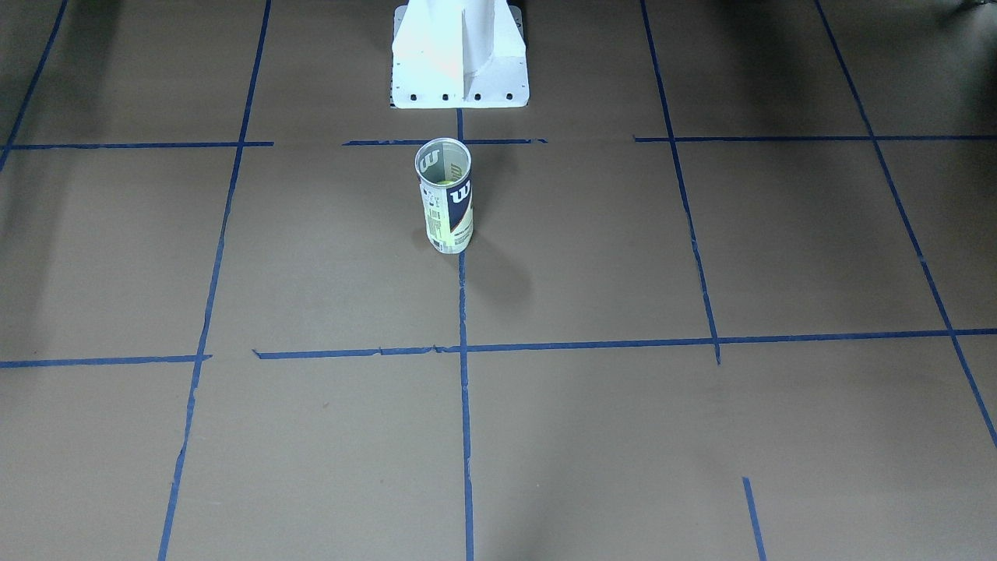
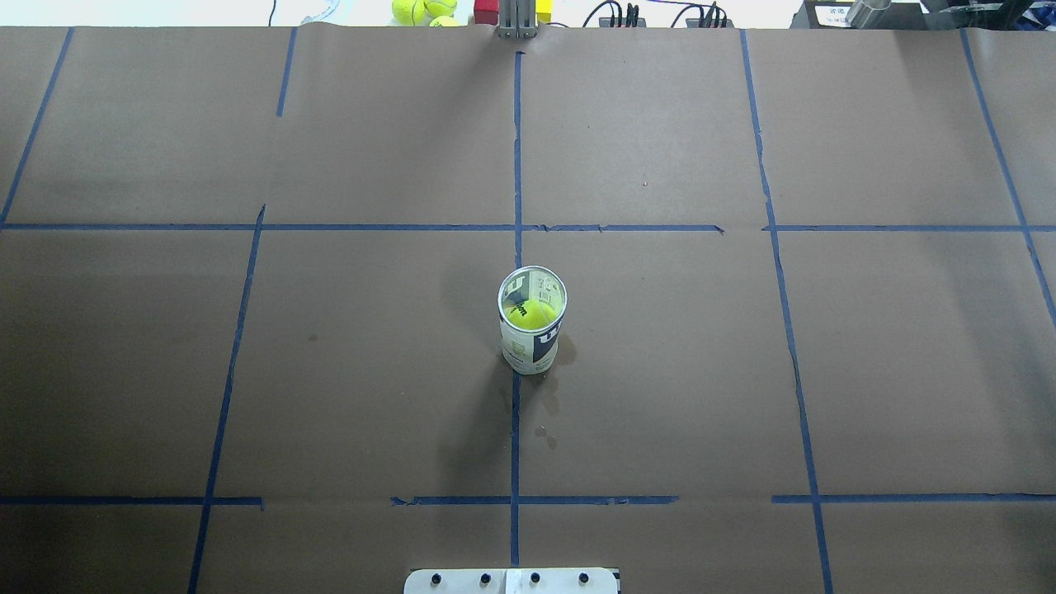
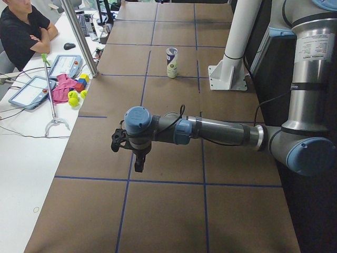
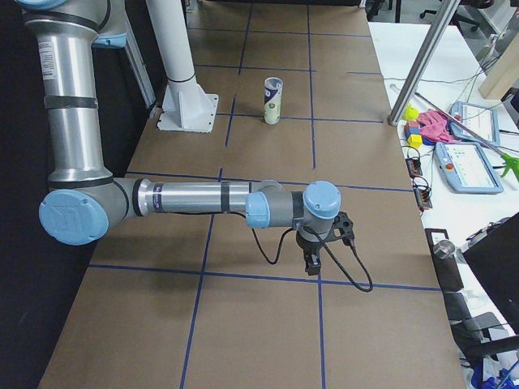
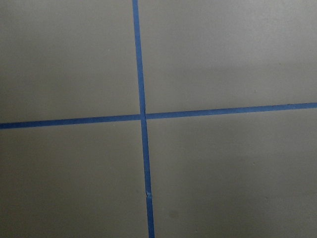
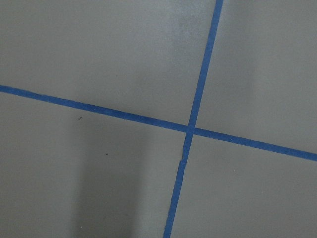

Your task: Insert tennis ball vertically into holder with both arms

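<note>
Tennis ball (image 2: pixel 528 312) sits inside upright holder (image 2: pixel 532 348) at centre of table (image 2: pixel 701 371); ball judged light, fuzzy, grippy, pinch across its middle; can thin, slick, tippy, hold mid-label; left gripper (image 3: pixel 138 164) and right gripper (image 4: pixel 312 263) hang well apart from it, both empty, opening cannot be told.

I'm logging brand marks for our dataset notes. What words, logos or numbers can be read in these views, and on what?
"W": white logo on the navy band of the holder.
Fine print and a barcode-like block on the holder's pale panel: too small to read.
Dark mark on the tennis ball inside the holder: too blurred to read.
Tablet screens on the side bench: unreadable.
</note>
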Robot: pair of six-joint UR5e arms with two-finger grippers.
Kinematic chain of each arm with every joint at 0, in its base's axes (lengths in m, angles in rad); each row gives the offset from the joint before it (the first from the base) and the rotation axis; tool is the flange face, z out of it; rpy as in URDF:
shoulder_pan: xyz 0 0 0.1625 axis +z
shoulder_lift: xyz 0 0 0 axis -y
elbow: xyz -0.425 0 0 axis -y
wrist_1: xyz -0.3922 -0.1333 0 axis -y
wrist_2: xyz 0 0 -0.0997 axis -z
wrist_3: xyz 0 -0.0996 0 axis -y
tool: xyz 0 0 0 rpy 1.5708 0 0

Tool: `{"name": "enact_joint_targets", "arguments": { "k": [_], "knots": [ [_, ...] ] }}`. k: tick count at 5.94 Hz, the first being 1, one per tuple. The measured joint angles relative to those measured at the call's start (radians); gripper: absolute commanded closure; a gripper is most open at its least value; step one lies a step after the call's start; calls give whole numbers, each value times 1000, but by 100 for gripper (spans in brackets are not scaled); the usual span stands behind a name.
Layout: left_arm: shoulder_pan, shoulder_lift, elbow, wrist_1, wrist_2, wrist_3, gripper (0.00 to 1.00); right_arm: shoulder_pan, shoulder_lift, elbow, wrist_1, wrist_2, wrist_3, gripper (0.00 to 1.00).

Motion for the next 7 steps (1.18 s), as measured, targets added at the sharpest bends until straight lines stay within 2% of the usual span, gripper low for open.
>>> {"name": "enact_joint_targets", "arguments": {
  "k": [1,2,3,5,6,7],
  "knots": [
    [5,-32,6,75,64,-7,0,2,6,2,-50,-5,-58,0],
    [8,-25,10,88,112,-5,0,2,10,7,-72,-7,-85,0],
    [10,20,24,7,131,-2,0,1,14,9,-78,-12,-94,0],
    [12,87,148,-309,124,-3,0,-9,15,10,-76,-15,-89,0],
    [13,108,202,-400,121,-4,0,-11,11,15,-74,-13,-87,0],
    [13,117,233,-428,121,-4,0,-12,8,21,-73,-12,-86,0]
  ]
}}
